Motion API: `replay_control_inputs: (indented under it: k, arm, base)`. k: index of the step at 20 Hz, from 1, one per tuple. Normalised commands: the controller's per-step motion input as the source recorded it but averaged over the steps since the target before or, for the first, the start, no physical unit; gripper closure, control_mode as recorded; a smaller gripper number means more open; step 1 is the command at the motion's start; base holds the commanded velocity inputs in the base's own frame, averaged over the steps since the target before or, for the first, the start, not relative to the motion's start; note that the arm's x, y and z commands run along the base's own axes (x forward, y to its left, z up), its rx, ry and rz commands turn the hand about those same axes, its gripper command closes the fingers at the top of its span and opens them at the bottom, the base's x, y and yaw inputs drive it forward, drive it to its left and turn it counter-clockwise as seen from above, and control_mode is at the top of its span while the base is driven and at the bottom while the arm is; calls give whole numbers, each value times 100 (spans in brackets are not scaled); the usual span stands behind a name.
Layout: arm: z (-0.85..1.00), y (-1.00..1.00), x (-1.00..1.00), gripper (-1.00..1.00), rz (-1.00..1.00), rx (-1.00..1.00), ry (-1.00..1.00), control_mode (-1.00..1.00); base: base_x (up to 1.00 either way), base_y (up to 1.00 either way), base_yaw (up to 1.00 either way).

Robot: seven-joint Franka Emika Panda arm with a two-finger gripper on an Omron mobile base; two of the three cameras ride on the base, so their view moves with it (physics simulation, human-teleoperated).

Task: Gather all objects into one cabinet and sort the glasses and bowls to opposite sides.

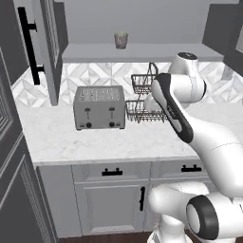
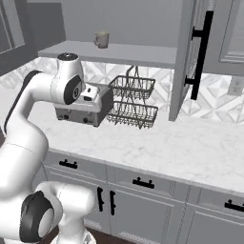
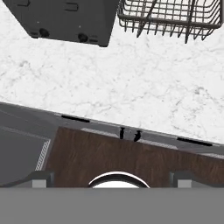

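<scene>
A small pale cup [image 1: 121, 40] stands alone on the wide pale-grey shelf [image 1: 156, 53] of the open upper cabinet; in the right base view the same cup [image 2: 101, 39] seems to have a handle. The cabinet's dark-grey doors [image 1: 47, 52] [image 2: 190, 57] are swung open on both sides. My gripper [image 3: 112, 178] is open and holds nothing. It hangs above the marble counter [image 3: 109, 83] and looks down over the counter's front edge. My hand [image 2: 89, 93] sits well above the toaster, nearer the height of the shelf. The bowls are out of view.
A silver toaster [image 1: 99, 107] stands at the back of the counter, with a two-tier wire basket [image 1: 142, 97] to its right. Drawer fronts with black handles [image 1: 111, 172] run below. In the hand view, dark wood floor [image 3: 109, 153] lies past the counter edge.
</scene>
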Motion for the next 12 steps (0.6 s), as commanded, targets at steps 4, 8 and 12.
replay_control_inputs:
  k: [4, 8, 12]
  arm:
    - [0, 0, 0, -100, 0, 0, 0, 100]
    - [0, 0, 0, -100, 0, 0, 0, 100]
    - [0, 0, 0, -100, 0, 0, 0, 100]
  base:
    - [90, 0, -15]
    - [44, 54, -1]
    - [36, 79, 0]
